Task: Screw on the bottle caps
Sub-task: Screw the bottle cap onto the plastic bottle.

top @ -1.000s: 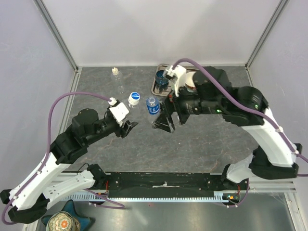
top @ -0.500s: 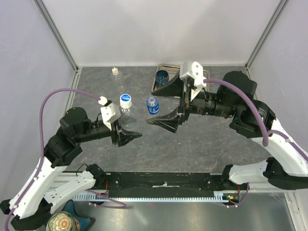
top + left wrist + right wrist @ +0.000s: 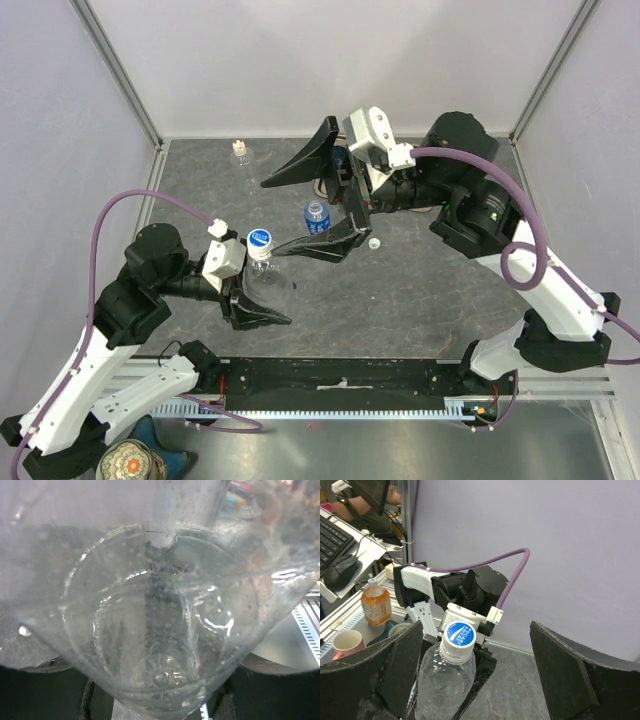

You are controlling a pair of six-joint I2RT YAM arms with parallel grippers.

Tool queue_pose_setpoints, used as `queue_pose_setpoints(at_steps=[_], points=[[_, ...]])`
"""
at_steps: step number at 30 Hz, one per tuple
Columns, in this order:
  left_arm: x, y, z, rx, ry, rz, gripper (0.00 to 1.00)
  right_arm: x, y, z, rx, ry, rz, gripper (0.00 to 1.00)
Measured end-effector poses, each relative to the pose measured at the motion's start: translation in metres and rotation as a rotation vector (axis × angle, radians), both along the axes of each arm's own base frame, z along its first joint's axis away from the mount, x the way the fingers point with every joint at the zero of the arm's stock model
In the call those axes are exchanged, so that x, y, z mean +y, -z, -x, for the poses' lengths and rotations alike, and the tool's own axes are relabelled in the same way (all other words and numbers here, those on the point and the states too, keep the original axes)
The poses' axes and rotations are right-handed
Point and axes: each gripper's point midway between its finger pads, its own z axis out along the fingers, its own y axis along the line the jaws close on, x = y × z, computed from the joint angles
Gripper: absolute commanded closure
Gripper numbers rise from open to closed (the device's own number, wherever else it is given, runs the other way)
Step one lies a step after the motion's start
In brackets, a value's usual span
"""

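My left gripper [image 3: 258, 306] is shut on the lower body of a clear bottle [image 3: 266, 278], held tilted above the table. The bottle [image 3: 445, 685] carries a white cap with a blue top [image 3: 460, 636]. In the left wrist view the bottle's base [image 3: 160, 630] fills the frame with my fingers at the bottom corners. My right gripper [image 3: 271, 219] faces that cap with its jaws wide open, one finger [image 3: 405, 665] on each side and nothing between them. A blue-labelled bottle [image 3: 317, 219] stands on the table. A loose white cap [image 3: 373, 243] lies to its right. A small clear bottle [image 3: 240, 152] stands at the back.
A metal tray [image 3: 324, 187] sits at the back, largely hidden by my right gripper. Aluminium posts [image 3: 120, 75] and grey walls close in the table. Purple cables [image 3: 150, 200] loop over both arms.
The left arm has pulled the bottle nearer and tilted it. The right gripper has swung up and turned to face the bottle's cap, jaws wide. The loose cap now shows on the table.
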Motion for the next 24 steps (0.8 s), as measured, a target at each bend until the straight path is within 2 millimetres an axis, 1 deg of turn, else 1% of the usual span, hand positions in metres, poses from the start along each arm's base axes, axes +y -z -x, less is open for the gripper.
queue_pose_setpoints(at_steps=[6, 7, 11, 13, 17, 21, 24], points=[[0.000, -0.001, 0.008, -0.001, 0.047, 0.005, 0.98, 0.018, 0.003, 0.007, 0.037, -0.123, -0.004, 0.12], [0.000, -0.001, 0.008, -0.003, 0.049, 0.006, 0.98, 0.022, 0.006, 0.009, 0.049, -0.150, 0.002, 0.14], [0.000, -0.001, 0.008, -0.011, 0.051, 0.006, 0.98, 0.030, 0.013, 0.011, 0.080, -0.206, 0.022, 0.17], [0.000, 0.000, 0.008, -0.014, 0.051, 0.006, 0.98, 0.034, 0.017, 0.012, 0.095, -0.226, 0.034, 0.20], [0.000, 0.000, 0.007, -0.020, 0.052, 0.005, 0.98, 0.036, 0.021, 0.016, 0.115, -0.264, 0.051, 0.27], [0.000, 0.000, 0.007, -0.024, 0.051, 0.005, 0.98, 0.034, 0.020, 0.019, 0.121, -0.288, 0.051, 0.36], [0.000, 0.000, 0.006, -0.026, 0.048, 0.005, 0.98, 0.034, 0.021, 0.021, 0.127, -0.305, 0.056, 0.39]])
